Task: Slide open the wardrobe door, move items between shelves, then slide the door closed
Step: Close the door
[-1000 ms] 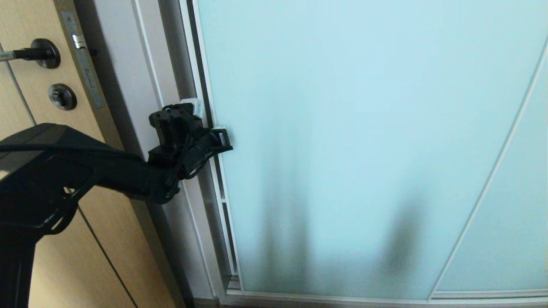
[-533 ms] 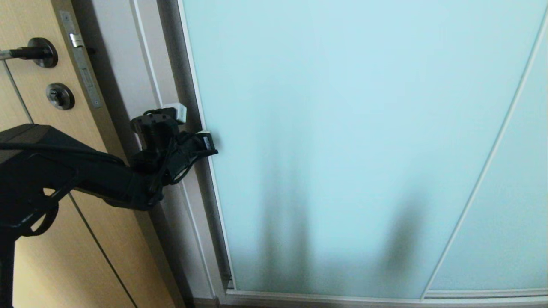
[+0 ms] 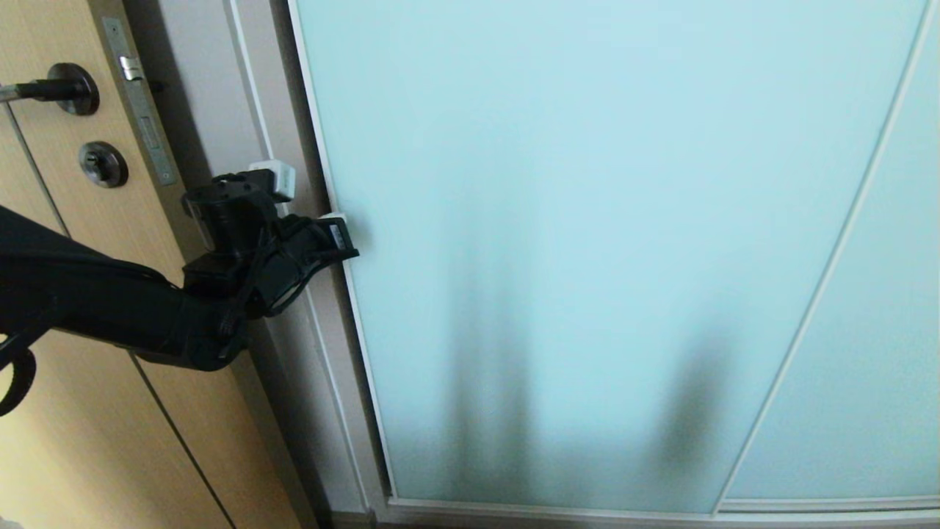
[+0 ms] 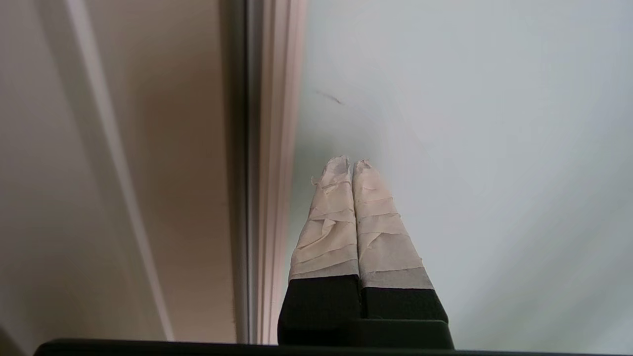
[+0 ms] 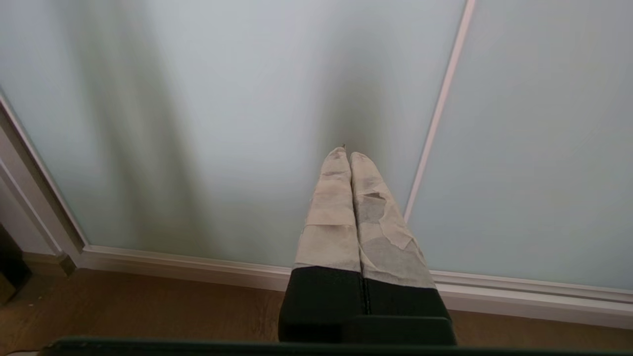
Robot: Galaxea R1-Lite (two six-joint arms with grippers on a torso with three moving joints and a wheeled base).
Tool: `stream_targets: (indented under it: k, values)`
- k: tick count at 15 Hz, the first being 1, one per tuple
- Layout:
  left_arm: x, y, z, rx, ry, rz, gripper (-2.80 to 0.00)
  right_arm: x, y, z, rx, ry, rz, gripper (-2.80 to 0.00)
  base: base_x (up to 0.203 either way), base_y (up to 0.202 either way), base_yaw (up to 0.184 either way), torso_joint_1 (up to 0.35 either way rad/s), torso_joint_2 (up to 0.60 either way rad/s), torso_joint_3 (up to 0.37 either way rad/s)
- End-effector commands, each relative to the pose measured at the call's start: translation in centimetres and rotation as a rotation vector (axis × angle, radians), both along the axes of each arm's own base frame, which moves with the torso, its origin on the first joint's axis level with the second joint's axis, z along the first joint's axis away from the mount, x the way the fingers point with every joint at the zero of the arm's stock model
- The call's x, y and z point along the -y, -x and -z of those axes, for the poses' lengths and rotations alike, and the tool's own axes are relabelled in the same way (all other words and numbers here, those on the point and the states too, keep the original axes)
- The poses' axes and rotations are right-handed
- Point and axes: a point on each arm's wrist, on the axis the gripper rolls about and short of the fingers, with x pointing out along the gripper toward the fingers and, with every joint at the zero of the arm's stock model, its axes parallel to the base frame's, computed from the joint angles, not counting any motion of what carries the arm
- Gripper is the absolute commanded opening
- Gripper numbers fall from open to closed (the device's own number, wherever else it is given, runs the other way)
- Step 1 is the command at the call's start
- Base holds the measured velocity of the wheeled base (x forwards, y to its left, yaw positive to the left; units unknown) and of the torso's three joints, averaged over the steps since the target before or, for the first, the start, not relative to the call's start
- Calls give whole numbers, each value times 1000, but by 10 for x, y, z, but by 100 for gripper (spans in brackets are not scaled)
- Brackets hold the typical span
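Observation:
The sliding wardrobe door point(image 3: 587, 220), frosted pale aqua glass in a slim silver-white frame, fills most of the head view. My left gripper point(image 3: 345, 236) is shut, its taped fingertips pressed against the glass just inside the door's left frame edge point(image 4: 277, 148). In the left wrist view the left gripper point(image 4: 352, 165) holds nothing. My right gripper point(image 5: 346, 154) is shut and empty, hanging low in front of the door point(image 5: 222, 123) near its bottom rail. The items and the shelves are hidden behind the door.
Left of the wardrobe stands a white jamb point(image 3: 213, 110), then a light wood hinged door point(image 3: 88, 441) with a lever handle point(image 3: 66, 90) and a lock point(image 3: 103, 164). Wooden floor point(image 5: 148, 306) runs below the bottom rail point(image 3: 551, 507).
The sliding door has moved left together with my left gripper. The dark gap along its left edge has closed up against the jamb. The right gripper is still.

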Motion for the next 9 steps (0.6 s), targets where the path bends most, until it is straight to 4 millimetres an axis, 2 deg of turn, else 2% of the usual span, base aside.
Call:
stream_targets:
  k: [1,4,9]
  values:
    - [3,2,-3,11,3,10,-280,0,0,0,-1,1,-1,-280,0,0,0,0,0,0]
    - [9,2,-3,7,5,44,-280,0,0,0,-1,1,-1,-280,0,0,0,0,0,0]
    - [12,-11,9,-10,10,53,-280,0,0,0,-2,1,-1,-280,0,0,0,0,0,0]
